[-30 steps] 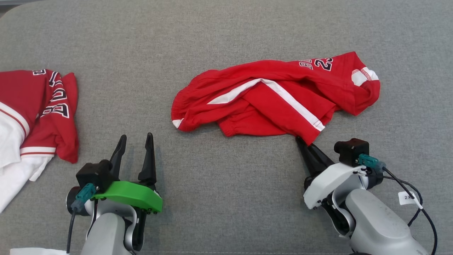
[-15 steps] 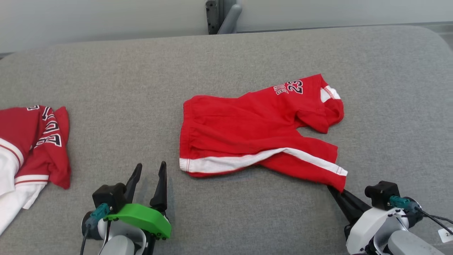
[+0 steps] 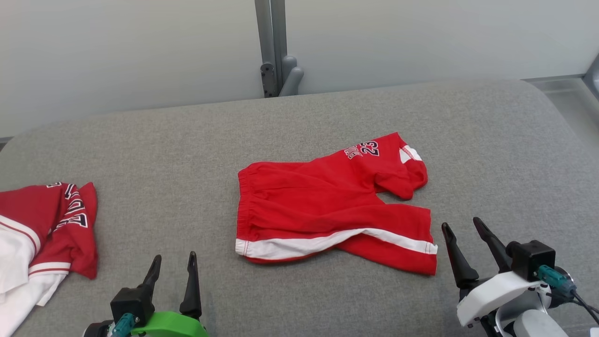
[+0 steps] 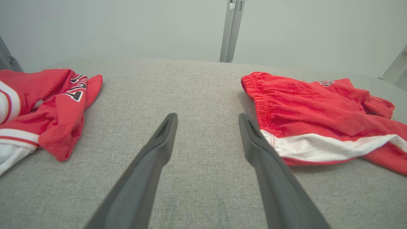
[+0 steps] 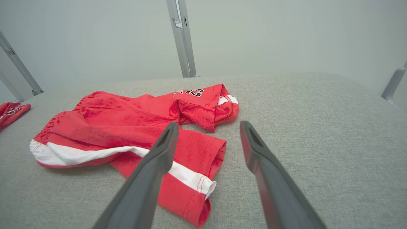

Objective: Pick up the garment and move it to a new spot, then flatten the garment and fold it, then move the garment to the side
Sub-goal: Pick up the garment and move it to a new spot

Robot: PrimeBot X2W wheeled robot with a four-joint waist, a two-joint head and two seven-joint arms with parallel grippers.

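Red shorts [image 3: 323, 210] lie mid-frame on the grey cushion [image 3: 164, 140], long axis left-right. Right gripper [image 3: 460, 223] is just beside the lower-right leg hem, jaws spread, empty. Left gripper [image 3: 174, 256] is also spread and empty, lower left, farther off.

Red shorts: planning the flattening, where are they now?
Head view: the red shorts lie centre-right on the grey pad, just left of the open right gripper.

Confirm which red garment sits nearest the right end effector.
The red shorts with the white side stripe, hem just beside the right end effector. The other red garment lies far away at the left edge.
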